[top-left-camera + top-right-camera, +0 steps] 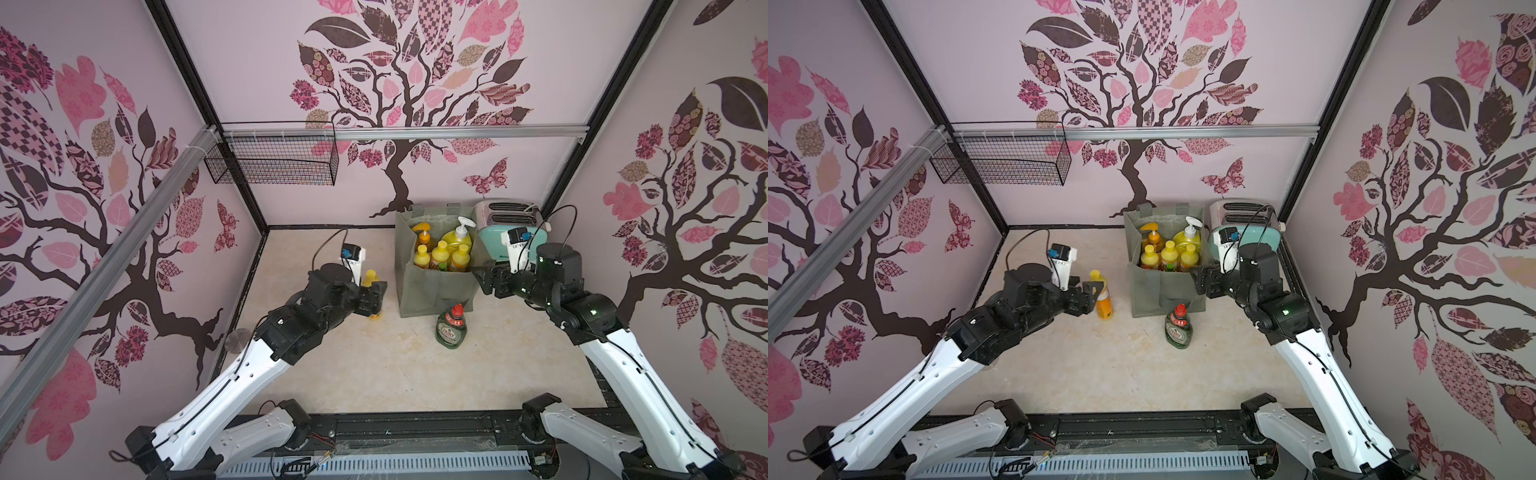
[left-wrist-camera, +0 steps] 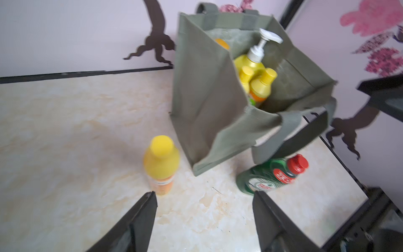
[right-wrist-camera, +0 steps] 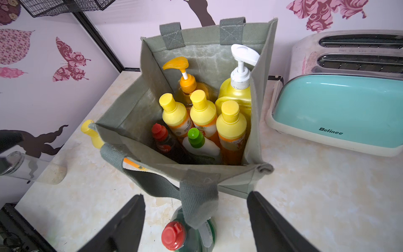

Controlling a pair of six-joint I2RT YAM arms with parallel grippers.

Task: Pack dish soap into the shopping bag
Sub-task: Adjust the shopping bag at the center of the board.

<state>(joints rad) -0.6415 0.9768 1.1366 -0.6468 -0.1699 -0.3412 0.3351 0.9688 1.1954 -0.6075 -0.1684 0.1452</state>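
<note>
Dish soap (image 3: pixel 231 122) is mostly sitting in the bag (image 3: pixel 135 109) already, with seven bottles packed inside it. An orange pump bottle (image 3: pixel 187 85) and a big yellow pump bottle (image 3: pixel 236 93) are standing at the back. Three small orange bottles (image 3: pixel 202 111) with yellow caps are crowding in front of them. A dark red-capped bottle (image 3: pixel 161 139) and a white green-capped bottle (image 3: pixel 196 139) are sitting lower at the front. The bag is standing upright and open on the table (image 1: pixel 374 365) near the back wall, just beside a toaster (image 1: pixel 511 232).

Two bottles are standing outside. A fourth small bottle (image 1: pixel 1102 299) is upright on the left arm's side of the bag, apart from it. A green Fairy bottle (image 1: pixel 451 328) is standing just in front of the bag.

The left gripper (image 2: pixel 204 196) is hanging higher than the fourth small bottle's cap, its fingers spread wide and gripping nothing. That bottle is standing just beyond one fingertip, not between the two. The right gripper (image 3: pixel 195 196) is hanging at the bag's near corner on the toaster side, fingers likewise wide apart and empty. The near strap (image 3: pixel 198 203) is drooping in front of them, and I cannot tell whether it is touching them.
</note>
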